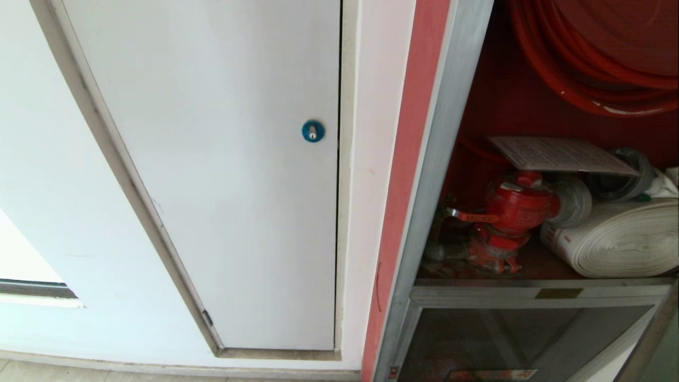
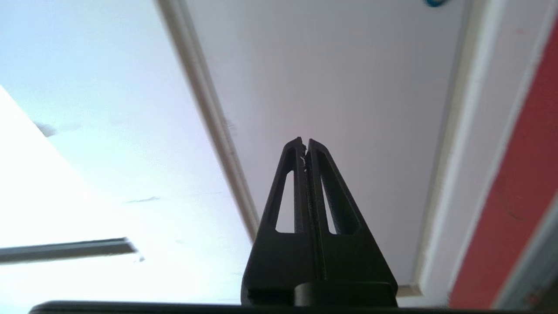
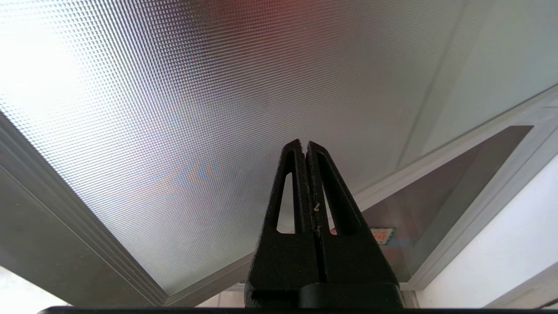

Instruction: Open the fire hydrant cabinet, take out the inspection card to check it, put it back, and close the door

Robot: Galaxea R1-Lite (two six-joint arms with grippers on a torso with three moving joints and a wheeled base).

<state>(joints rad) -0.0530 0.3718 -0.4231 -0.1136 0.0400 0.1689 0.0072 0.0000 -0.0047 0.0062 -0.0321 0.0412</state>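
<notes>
The tall red metal fire hydrant cabinet with its silver aluminium frame [image 1: 424, 175] was seen standing open in the head view, its upper compartment exposed, so the opening step was judged done. The flat white inspection card printed with rows of small dark text [image 1: 562, 155] lay inside the cabinet, resting tilted on top of the red valve [image 1: 517, 209] and beside the white rolled hose [image 1: 620, 239], beneath the red hose reel [image 1: 594, 58]; whether it had been checked could not be told, and closing was judged to be left. The large glass door in its aluminium frame [image 3: 183, 109] was seen only in the right wrist view, swung out from the cabinet, with the right hand [image 3: 305, 146] pressed fully closed and empty before it. The left hand [image 2: 304, 143], likewise closed on nothing, was pointed at the plain white panel with a round blue lock [image 1: 223, 159], to the left of the cabinet and clear of it. The cabinet's left frame edge stood between that hand and the card; open room was seen above the card, under the reel.
</notes>
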